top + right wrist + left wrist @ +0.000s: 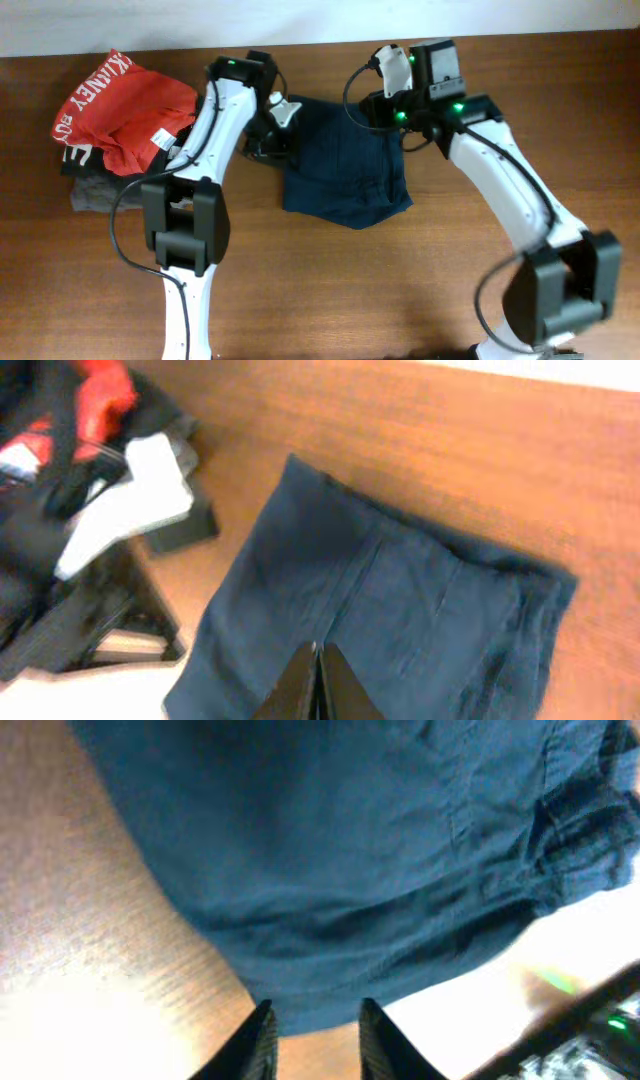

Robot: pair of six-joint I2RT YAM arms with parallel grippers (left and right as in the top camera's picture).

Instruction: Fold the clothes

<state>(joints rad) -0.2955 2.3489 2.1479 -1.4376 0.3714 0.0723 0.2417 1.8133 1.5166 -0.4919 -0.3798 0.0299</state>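
The navy clothes [345, 165] lie flat on the table [420, 290] between both arms, the left gripper [315, 1020] parted at their edge, the right gripper [318, 663] pinched together over the cloth.

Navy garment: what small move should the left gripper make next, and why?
Probably move the left gripper to the edge of the navy garment and close it. Its jaws stand apart with nothing between them, the cloth edge lies just ahead of them on the table, and the garment still lies uneven. The right gripper is shut above it.
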